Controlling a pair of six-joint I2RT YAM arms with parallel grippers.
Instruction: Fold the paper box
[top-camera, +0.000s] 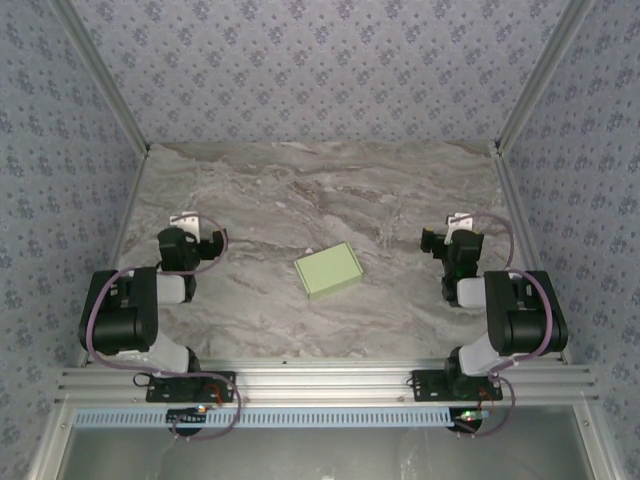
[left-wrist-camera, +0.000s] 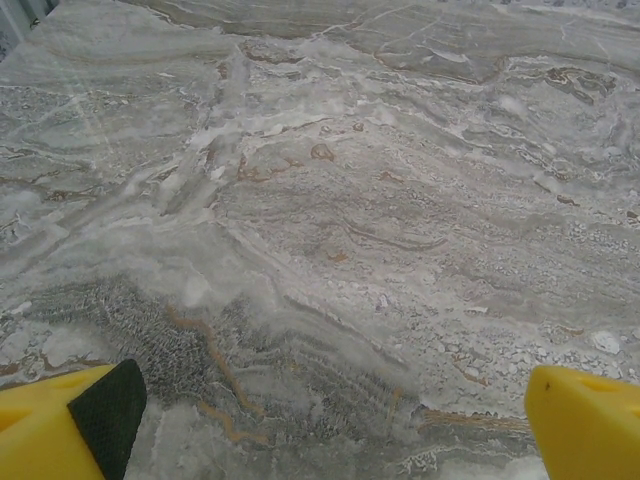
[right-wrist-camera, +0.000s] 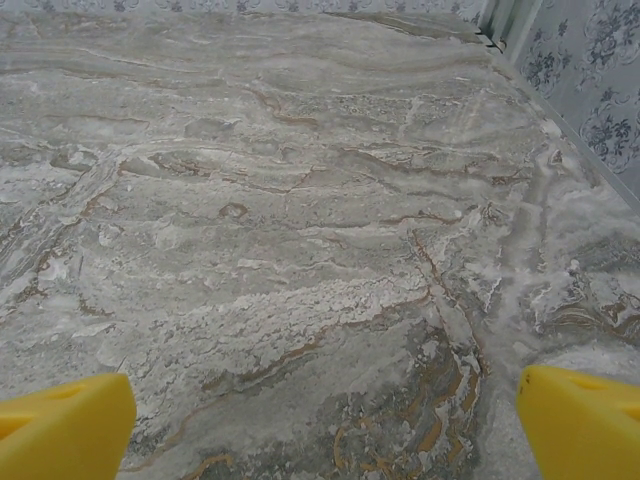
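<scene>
The paper box (top-camera: 328, 270) is a small pale-green rectangular box lying on the marble table (top-camera: 300, 190), near the front middle, turned a little askew. My left gripper (top-camera: 195, 228) hangs over the table's left side, well to the left of the box and apart from it. My right gripper (top-camera: 450, 232) hangs over the right side, also apart from it. In the left wrist view my gripper (left-wrist-camera: 335, 420) is open, its yellow fingertips (left-wrist-camera: 60, 425) wide over bare marble. My gripper (right-wrist-camera: 325, 425) in the right wrist view is open too, with yellow fingertips (right-wrist-camera: 580, 425) at the frame's lower corners.
Patterned blue-grey walls (top-camera: 320, 70) close the table on three sides, with metal posts (top-camera: 530, 90) at the back corners. An aluminium rail (top-camera: 320, 385) carrying both arm bases runs along the near edge. A wall (right-wrist-camera: 590, 80) stands close on the right in the right wrist view.
</scene>
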